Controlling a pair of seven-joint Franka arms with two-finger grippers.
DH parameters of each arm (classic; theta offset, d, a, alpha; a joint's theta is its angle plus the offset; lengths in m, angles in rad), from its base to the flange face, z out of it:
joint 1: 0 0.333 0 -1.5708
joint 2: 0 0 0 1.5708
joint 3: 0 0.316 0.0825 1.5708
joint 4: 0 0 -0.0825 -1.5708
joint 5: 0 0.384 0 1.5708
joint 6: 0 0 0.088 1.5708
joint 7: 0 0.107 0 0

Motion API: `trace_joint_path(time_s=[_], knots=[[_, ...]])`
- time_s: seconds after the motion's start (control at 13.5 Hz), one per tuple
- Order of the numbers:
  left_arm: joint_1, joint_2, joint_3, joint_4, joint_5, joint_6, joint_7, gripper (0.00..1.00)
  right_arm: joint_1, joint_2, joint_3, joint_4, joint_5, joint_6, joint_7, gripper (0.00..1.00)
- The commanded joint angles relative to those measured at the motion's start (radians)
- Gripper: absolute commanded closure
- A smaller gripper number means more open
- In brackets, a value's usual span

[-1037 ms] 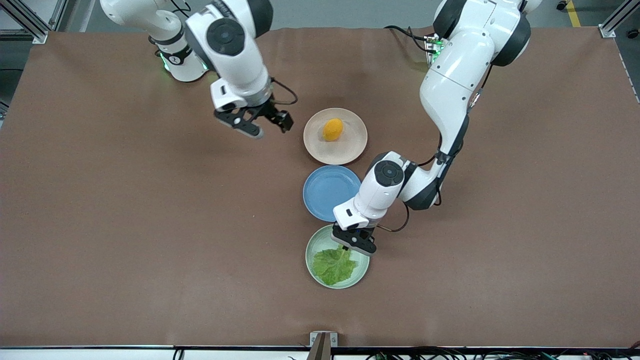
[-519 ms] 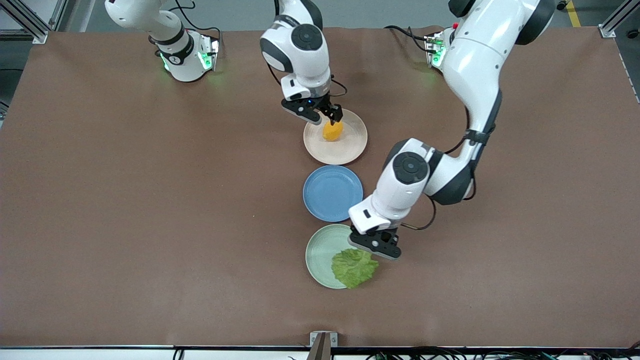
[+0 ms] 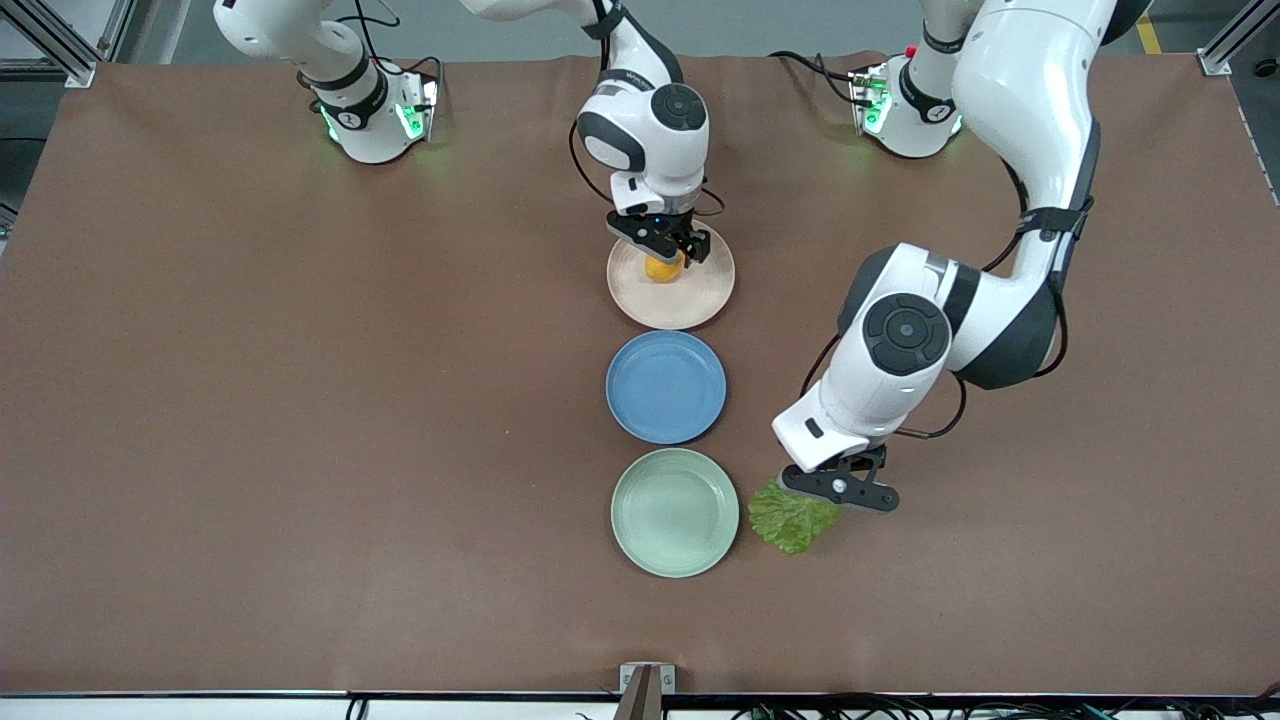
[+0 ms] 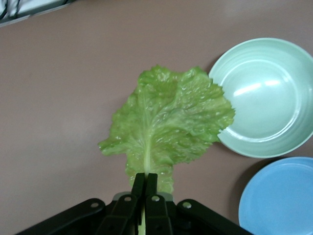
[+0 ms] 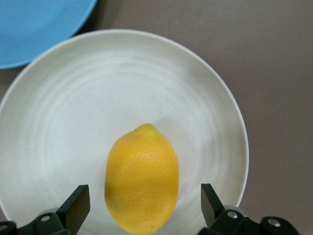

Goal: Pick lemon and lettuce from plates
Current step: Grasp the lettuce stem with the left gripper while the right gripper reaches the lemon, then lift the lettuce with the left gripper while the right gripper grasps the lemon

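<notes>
Brown matting (image 3: 250, 400) covered the table, and three plates were set in a row down its middle: a beige plate (image 3: 700, 295) nearest the robots' bases, a blue plate (image 3: 665, 386) next, and a green plate (image 3: 674, 512) nearest the front camera. The lettuce (image 3: 792, 518) was clamped by its stem in the closed left gripper (image 3: 838, 489) and was held over the matting just beside the green plate, toward the left arm's end. In the left wrist view the leaf (image 4: 166, 122) hung with one edge overlapping the green plate's rim (image 4: 230, 142). The lemon (image 3: 662, 268) was left lying on the beige plate. The right gripper (image 3: 660, 240) was poised over it, its fingers (image 5: 76, 208) spread wide on either side of the lemon (image 5: 142, 178).
</notes>
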Motion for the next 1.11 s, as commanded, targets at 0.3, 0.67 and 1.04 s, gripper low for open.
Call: trace_joint_path(time_s=[0.3, 0.67, 1.04], knots=[[0.127, -0.111, -0.005, -0.112, 0.023, -0.226, -0.107, 1.0, 0.019, 0.026, -0.02, 0.019, -0.024, 0.017, 0.053, 0.07], [0.231, -0.235, -0.011, -0.39, 0.081, -0.078, -0.148, 1.0, 0.013, 0.036, -0.02, 0.017, -0.024, 0.041, 0.061, 0.2], [0.31, -0.208, -0.012, -0.473, 0.08, 0.039, -0.144, 1.0, -0.027, 0.02, -0.026, 0.025, -0.022, 0.025, 0.041, 0.99]])
